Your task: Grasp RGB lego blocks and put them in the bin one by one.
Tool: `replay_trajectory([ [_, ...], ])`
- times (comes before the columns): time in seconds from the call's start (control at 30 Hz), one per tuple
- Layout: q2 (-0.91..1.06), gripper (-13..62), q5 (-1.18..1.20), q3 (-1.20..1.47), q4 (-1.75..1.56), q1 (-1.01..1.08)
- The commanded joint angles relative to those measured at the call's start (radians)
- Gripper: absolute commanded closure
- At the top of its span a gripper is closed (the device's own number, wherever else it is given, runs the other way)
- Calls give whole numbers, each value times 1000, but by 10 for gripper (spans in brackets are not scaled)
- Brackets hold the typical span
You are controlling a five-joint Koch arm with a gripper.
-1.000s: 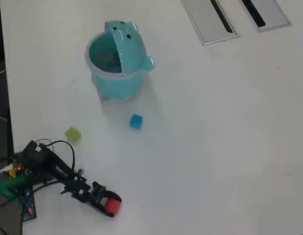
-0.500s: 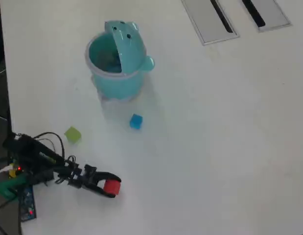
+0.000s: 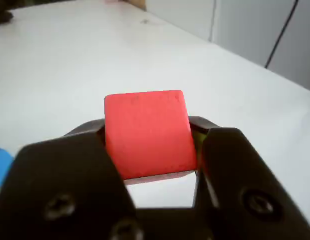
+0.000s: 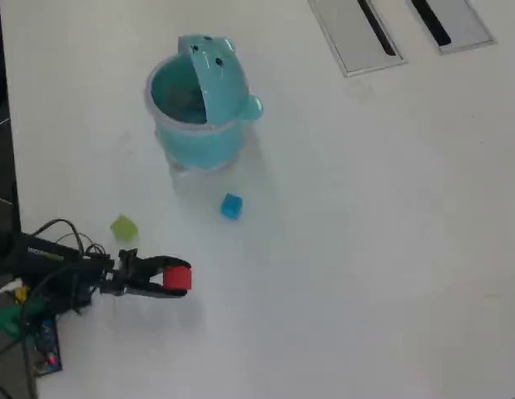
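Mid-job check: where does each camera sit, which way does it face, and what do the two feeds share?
Wrist view: rides behind the end effector, facing forward along the white table; both jaws clamp the red block.
Overhead view: fixed above, looking down on the bin, blue block, yellow-green block and the arm at lower left.
Shared: end effector, red block, table.

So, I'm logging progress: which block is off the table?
The red block, clamped in the pincer; the yellow-green block and blue block lie on the table.
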Motion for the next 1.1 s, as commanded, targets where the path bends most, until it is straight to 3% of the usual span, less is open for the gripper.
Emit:
replay_trajectory([
  [0.0,75,377,-2,-54,29,-41],
  [0.67,146,378,-77,-112,-51,-273],
  [1.07,123,382,-35,-337,69,-581],
])
